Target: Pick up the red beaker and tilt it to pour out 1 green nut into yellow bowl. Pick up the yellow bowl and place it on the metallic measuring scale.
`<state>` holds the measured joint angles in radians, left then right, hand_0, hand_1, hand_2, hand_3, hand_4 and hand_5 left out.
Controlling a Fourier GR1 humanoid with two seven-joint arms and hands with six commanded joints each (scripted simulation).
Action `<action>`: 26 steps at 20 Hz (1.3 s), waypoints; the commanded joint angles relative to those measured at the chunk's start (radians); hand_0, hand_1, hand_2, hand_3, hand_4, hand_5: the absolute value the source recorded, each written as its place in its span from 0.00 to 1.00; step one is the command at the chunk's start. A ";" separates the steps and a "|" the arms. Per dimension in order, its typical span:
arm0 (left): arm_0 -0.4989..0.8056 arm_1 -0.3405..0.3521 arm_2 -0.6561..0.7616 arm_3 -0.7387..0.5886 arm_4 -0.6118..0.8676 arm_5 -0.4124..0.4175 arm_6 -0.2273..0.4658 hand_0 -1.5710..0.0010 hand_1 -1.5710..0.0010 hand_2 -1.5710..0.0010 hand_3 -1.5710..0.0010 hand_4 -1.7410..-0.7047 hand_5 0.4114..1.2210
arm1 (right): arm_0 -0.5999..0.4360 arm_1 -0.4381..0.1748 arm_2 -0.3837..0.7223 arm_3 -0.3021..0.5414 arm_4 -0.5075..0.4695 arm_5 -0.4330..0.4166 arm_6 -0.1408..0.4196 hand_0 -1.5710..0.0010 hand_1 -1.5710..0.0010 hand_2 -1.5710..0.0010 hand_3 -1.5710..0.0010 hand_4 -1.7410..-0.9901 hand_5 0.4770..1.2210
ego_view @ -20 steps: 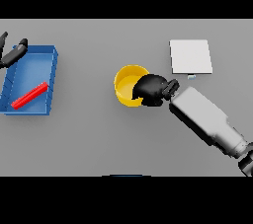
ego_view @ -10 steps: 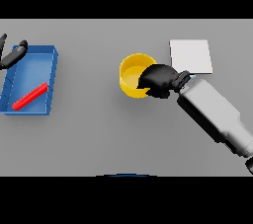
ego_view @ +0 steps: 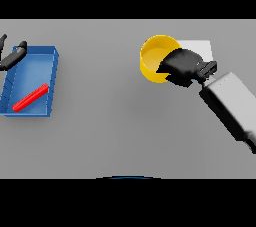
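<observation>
Right hand (ego_view: 182, 67) grips the yellow bowl (ego_view: 152, 58) at its right rim, beside the scale (ego_view: 201, 47) (partly hidden). Left hand (ego_view: 12, 56) relaxed open, far left.

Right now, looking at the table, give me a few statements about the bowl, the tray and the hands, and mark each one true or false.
1. The right hand is curled on the yellow bowl. True.
2. The bowl sits inside the blue tray. False: it is far from the tray, next to the pale scale.
3. A red object lies in the tray. True.
4. The left hand is holding the bowl. False: it is at the tray's far left edge.
</observation>
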<state>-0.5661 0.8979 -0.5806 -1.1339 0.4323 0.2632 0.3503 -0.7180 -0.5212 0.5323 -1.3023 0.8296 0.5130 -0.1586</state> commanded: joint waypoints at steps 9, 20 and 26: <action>0.010 0.014 0.004 -0.031 0.015 0.004 0.035 1.00 1.00 1.00 1.00 0.97 0.39 | -0.053 -0.024 -0.068 0.235 0.022 -0.151 -0.030 0.00 0.00 0.02 0.27 0.00 1.00; 0.000 0.018 0.000 -0.020 0.008 -0.005 0.049 1.00 1.00 1.00 1.00 0.98 0.37 | -0.133 0.017 -0.128 0.601 0.036 -0.281 -0.081 0.00 0.00 0.08 0.16 0.00 1.00; -0.003 0.009 -0.004 -0.014 0.003 0.003 0.055 1.00 1.00 1.00 1.00 0.98 0.37 | -0.168 0.050 -0.151 0.715 0.027 -0.276 -0.103 0.06 0.00 0.13 0.07 0.00 1.00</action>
<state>-0.5694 0.9072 -0.5845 -1.1484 0.4356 0.2659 0.4049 -0.8858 -0.4707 0.3810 -0.5870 0.8571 0.2371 -0.2612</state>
